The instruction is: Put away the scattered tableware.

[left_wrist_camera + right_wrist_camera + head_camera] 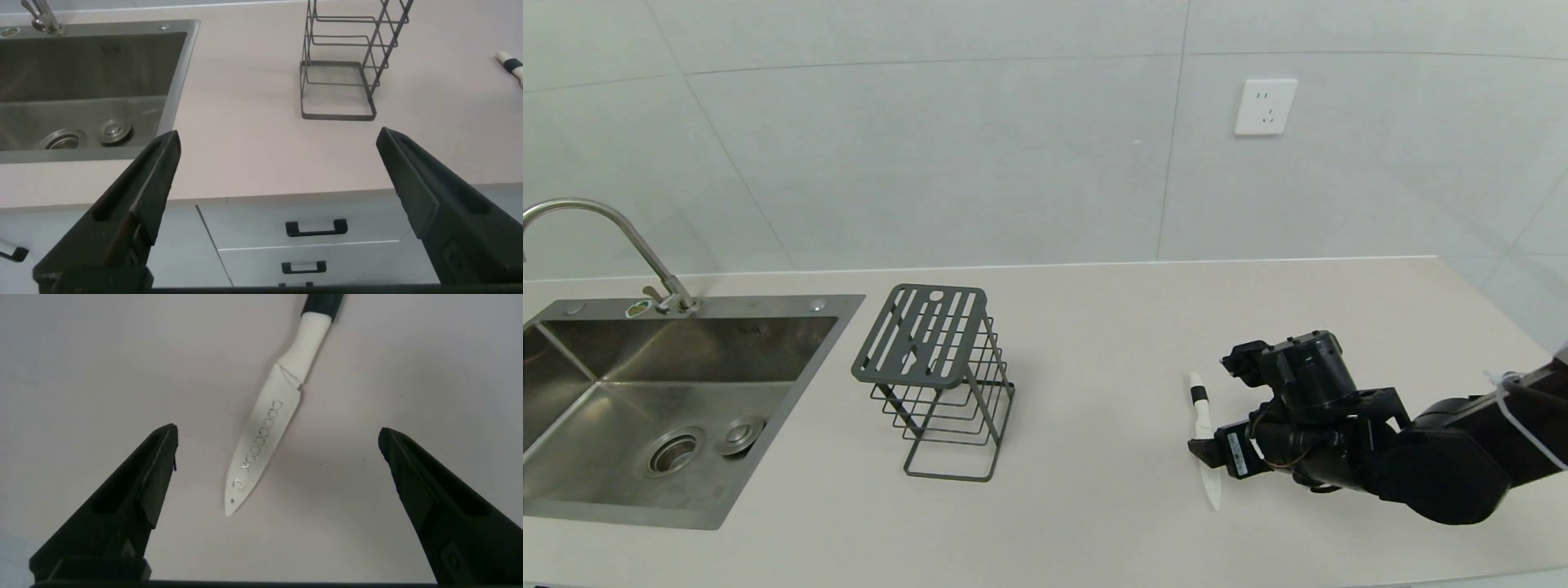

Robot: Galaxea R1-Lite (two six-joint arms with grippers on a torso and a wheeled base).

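Right gripper (1215, 404) hung with its fingers spread wide either side of the white knife with a black-banded handle (263, 449), which lay flat on the pale countertop (1094, 343). Closing on so thin a blade risked skidding it aside or scraping the counter.

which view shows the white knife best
The right wrist view: the knife blade lies close-up between open fingers. Head view shows it whole but small; left wrist view catches just its handle end.
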